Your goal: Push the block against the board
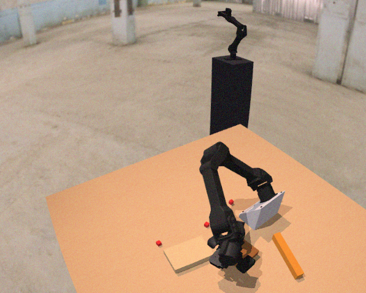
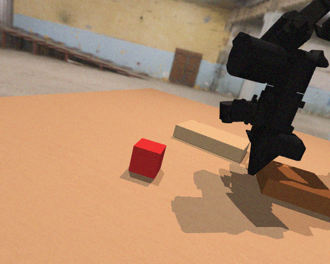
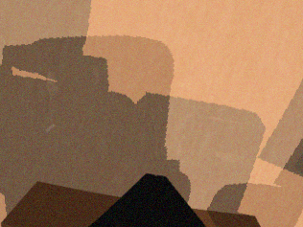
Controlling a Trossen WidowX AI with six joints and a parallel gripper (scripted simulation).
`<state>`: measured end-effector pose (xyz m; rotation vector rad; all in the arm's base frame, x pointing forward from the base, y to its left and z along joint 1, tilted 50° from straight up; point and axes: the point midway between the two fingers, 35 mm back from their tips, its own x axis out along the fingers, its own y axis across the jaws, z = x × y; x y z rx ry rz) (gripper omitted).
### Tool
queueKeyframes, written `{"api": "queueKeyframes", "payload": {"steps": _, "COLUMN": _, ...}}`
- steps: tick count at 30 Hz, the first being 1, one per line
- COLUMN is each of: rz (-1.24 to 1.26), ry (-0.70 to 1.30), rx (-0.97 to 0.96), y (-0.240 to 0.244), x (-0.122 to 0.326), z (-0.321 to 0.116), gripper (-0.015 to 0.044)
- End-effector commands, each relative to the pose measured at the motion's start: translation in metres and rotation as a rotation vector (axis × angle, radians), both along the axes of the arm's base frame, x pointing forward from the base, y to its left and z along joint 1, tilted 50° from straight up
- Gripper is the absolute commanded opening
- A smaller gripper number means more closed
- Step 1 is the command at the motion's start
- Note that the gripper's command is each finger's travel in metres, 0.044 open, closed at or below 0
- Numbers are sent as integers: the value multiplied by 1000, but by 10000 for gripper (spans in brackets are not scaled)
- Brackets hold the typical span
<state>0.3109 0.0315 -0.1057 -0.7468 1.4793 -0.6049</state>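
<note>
The square brown block (image 1: 251, 249) (image 2: 303, 190) (image 3: 58, 202) lies flat on the table. The pale wooden board (image 1: 189, 252) (image 2: 209, 138) lies flat to its left in the top view, and behind and left of it in the exterior view. A strip of shadowed table shows between their visible parts in the exterior view; the arm hides the rest of the space. My gripper (image 2: 252, 173) (image 3: 152, 185) is shut and empty. Its tips are low at the block's left corner in the exterior view; contact cannot be told. In the top view its tips are hidden.
An orange bar (image 1: 287, 255) lies right of the block. Small red cubes (image 1: 159, 243) (image 1: 206, 224) (image 1: 231, 201) lie behind the board and block in the top view. A red cube (image 2: 147, 158) is large in the exterior view. A grey-white angled piece (image 1: 263, 211) is at the arm's base.
</note>
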Motion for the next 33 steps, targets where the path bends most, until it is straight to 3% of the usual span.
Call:
{"api": "queueKeyframes", "payload": {"steps": 1, "rz": -6, "ry": 2, "rx": 4, "y": 0, "x": -1, "z": 0, "gripper": 0}}
{"api": "queueKeyframes", "payload": {"steps": 33, "rz": -6, "ry": 0, "rx": 4, "y": 3, "x": 43, "z": -2, "gripper": 0}}
